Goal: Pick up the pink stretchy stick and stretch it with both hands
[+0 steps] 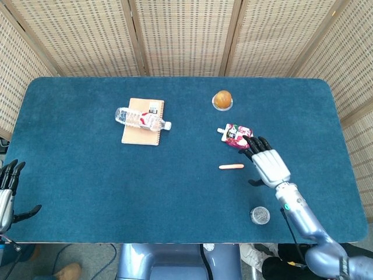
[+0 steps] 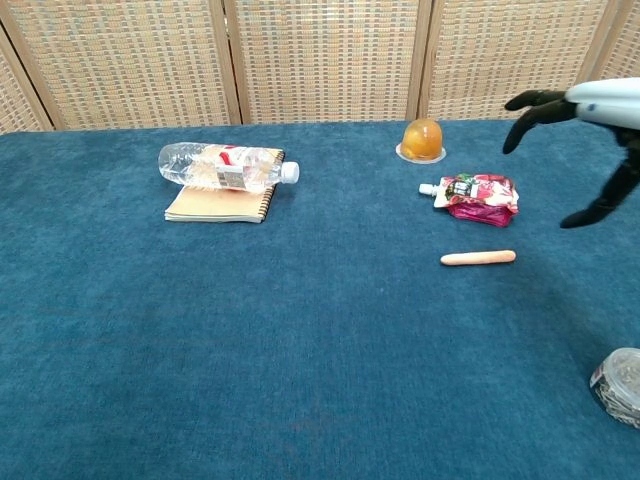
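Note:
The pink stretchy stick [image 1: 231, 167] [image 2: 478, 258] lies flat on the blue table, just below a red drink pouch [image 1: 238, 136] [image 2: 478, 196]. My right hand [image 1: 266, 164] [image 2: 585, 140] hovers above the table just right of the stick, fingers spread and holding nothing. In the head view it covers the pouch's lower right corner. My left hand [image 1: 8, 192] hangs off the table's front left corner, fingers apart and empty. The chest view shows no left hand.
A water bottle [image 1: 141, 119] [image 2: 226, 167] lies on a tan notebook [image 1: 142, 129] [image 2: 218, 203] at the back left. An orange jelly cup [image 1: 222, 100] [image 2: 422, 139] stands behind the pouch. A small round clear container [image 1: 260, 215] [image 2: 618, 385] sits near the front right edge.

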Controlling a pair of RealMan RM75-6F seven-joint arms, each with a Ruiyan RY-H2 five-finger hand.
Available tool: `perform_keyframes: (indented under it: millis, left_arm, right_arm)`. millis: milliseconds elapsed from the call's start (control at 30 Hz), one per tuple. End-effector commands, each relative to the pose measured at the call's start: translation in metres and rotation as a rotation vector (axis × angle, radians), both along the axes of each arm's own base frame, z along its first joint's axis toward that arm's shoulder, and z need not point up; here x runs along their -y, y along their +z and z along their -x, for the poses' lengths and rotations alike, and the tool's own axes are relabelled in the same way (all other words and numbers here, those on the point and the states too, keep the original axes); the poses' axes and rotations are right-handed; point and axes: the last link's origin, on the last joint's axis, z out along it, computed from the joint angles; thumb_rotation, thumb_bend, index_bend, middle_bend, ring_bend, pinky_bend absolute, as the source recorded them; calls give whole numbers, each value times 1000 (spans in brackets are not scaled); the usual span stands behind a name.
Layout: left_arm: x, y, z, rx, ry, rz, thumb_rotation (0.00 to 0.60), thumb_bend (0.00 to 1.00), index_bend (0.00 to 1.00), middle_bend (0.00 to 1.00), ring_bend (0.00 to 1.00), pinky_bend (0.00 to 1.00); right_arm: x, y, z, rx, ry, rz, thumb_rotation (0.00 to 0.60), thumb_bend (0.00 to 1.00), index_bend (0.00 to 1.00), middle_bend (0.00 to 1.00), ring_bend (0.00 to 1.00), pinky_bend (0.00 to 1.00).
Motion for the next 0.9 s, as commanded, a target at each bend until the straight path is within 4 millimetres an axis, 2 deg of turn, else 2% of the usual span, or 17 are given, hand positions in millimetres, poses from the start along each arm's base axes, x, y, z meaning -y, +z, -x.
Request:
perform_keyframes:
  millis: [33,333,600,900]
  left_arm:
    - [-1,-2,0,-4,2,3,600,0,0,0,0,0]
    - [-4,-5,0,-8,10,12,600,0,0,0,0,0]
    - [-5,-6,1,-6,13,19,600,0,0,0,0,0]
    - [-6,-5,2,-2,23,13,600,0,0,0,0,0]
  right_arm:
    - [26,-27,-2,-40,-39,-27,600,207,352,0,0,0]
    - [40,-67,10,-104,-115,-83,600,352,413,0,0,0]
    - [46,-82,20,-108,-165,-75,600,422,440,11,0,0]
    - [52,-95,15,-77,-188,-92,600,492,452,22,0,0]
